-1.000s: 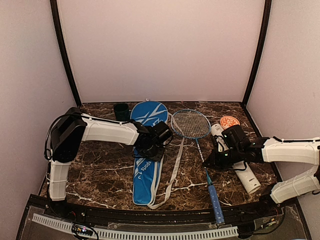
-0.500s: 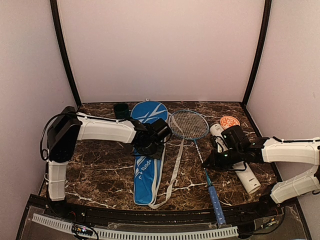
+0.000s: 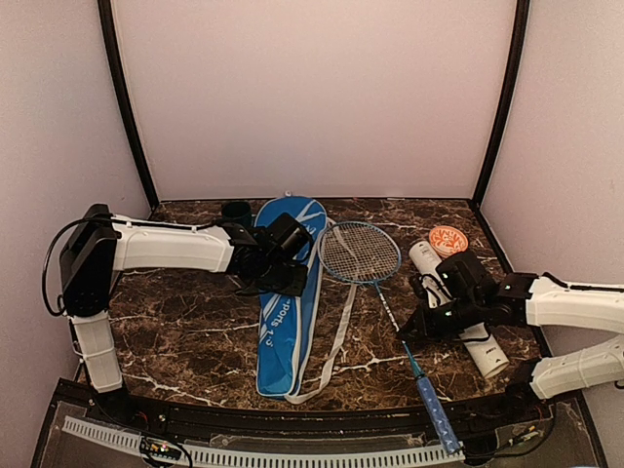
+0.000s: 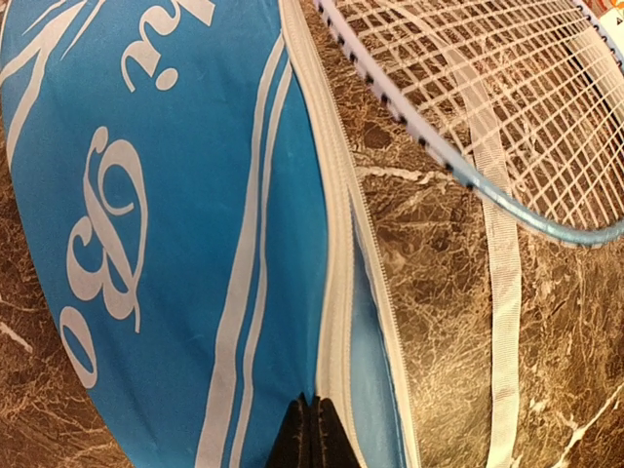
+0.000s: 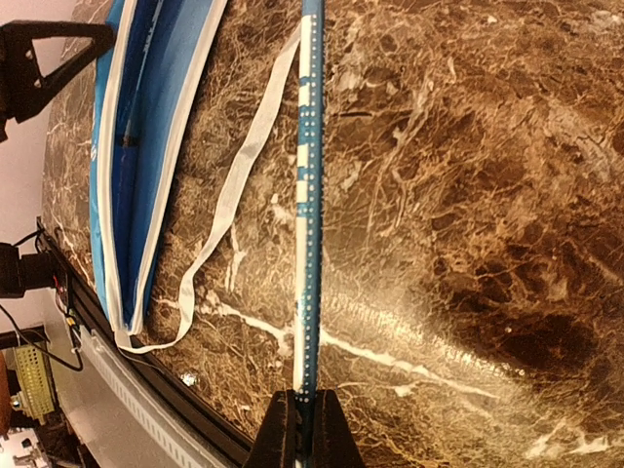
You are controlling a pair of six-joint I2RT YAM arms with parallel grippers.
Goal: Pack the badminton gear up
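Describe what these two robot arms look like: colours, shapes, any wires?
Both arms are white tube-like segments joined by chunky black joints. The left arm has a thin black cable looping beside its shoulder block; the right arm shows black wires near its wrist. Each ends in a black gripper with two slim, pointed fingers: the left gripper and the right gripper. I see no readable markings.

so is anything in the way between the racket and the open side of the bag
Nothing solid. The racket, held by its shaft in the right gripper, lies close beside the bag edge that the left gripper pinches. Only the white strap lies flat between them, partly under the racket head.
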